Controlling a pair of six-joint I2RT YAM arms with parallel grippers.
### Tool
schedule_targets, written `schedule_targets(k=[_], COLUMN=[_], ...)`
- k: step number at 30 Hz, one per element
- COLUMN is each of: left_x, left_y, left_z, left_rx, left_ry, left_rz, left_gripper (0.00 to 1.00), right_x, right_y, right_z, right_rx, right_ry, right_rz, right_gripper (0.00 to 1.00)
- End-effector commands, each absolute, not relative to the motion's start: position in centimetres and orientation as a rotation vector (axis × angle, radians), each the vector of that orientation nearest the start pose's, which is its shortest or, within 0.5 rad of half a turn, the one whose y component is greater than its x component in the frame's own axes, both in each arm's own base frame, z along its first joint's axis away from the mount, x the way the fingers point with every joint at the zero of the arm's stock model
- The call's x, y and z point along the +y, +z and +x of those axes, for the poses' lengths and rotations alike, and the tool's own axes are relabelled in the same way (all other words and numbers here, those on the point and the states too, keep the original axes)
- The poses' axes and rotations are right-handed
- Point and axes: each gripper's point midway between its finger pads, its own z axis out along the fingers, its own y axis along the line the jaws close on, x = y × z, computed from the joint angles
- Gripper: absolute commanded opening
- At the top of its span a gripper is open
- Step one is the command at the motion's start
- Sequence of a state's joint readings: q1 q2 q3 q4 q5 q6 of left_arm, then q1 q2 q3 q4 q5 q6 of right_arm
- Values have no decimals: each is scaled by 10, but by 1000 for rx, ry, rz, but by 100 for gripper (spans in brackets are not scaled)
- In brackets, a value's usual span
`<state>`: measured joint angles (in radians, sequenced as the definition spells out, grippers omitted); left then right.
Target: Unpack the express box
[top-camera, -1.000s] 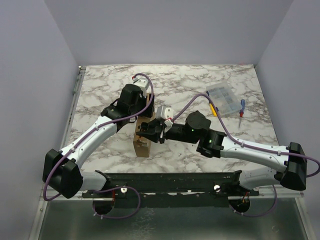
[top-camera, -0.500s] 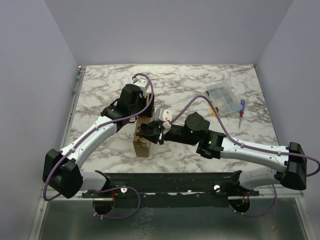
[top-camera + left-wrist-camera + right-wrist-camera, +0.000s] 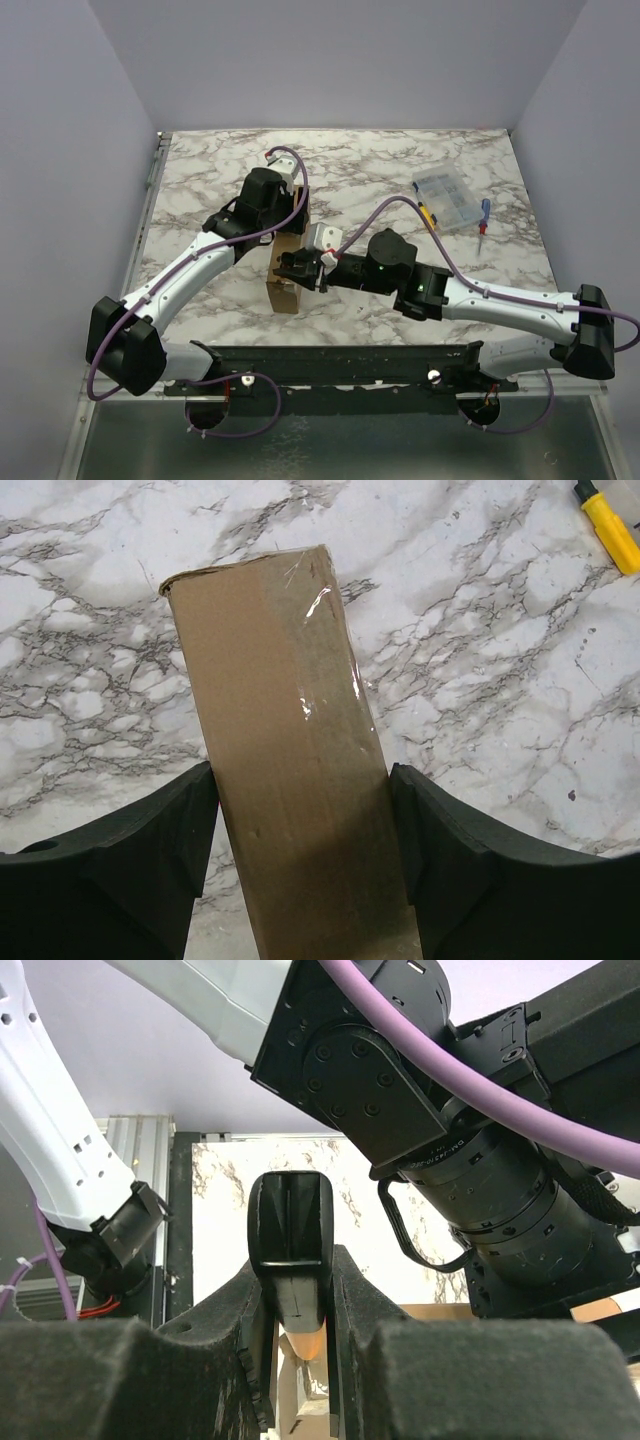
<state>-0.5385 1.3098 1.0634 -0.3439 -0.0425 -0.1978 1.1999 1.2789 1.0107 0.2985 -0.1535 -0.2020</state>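
**Box stood on edge, clamped by the left arm, right arm at its top**

Express box [image 3: 290,760]: stands on a narrow edge near the middle of the counter [image 3: 400,160], a little toward the near edge and left of centre. It is tilted, not plumb. Clear tape shines along the upper face, so it is judged sealed and the unpacking barely begun.

Left jaws: set wide, one black pad [image 3: 150,870] against each side of the box, a holding grip. Judged purpose is to keep the box upright and steady so the other arm can work the seam.

Right jaws: closed on a thin black-and-orange tool, nosed in at the box's upper edge from the right. A sliver of brown shows just under the tips in the right wrist view. The likely aim is to pick at a flap or the tape.

Aside: clear compartment case [image 3: 447,198] toward the counter's right edge, well apart from the box, with a yellow-handled tool [image 3: 426,218] just beside it.

Surface: white marble pattern with grey veins, flat. A metal rail [image 3: 150,180] runs along the left edge and a black bar [image 3: 340,352] along the near edge.

Room: plain pale lilac walls on three sides.
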Motion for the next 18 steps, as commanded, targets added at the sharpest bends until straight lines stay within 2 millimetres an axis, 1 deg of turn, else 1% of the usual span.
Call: schedule_targets(k=[1,6,11,13,18], left_x=[-196,-196,-196,-195,-195], left_y=[182,179,178,178,176], left_z=[332,333,333,333,334], left_rx=[2189,2196,2198,2199,2203], left_ry=[-342,-333,-333,-328,-322], left_rz=[372,375,376,377,379], left_gripper=[68,67,66,66,65], right_x=[411,409,411,410,398], right_y=[327,317,299,299,315], right_z=[149,151,157,155,144], right_rx=[1160,1192,1232,1236,1206], right_ry=[830,806,771,749,745], right_rz=[-1127,-1117,-1118,-1113,-1094], right_gripper=[1,1,1,1,1])
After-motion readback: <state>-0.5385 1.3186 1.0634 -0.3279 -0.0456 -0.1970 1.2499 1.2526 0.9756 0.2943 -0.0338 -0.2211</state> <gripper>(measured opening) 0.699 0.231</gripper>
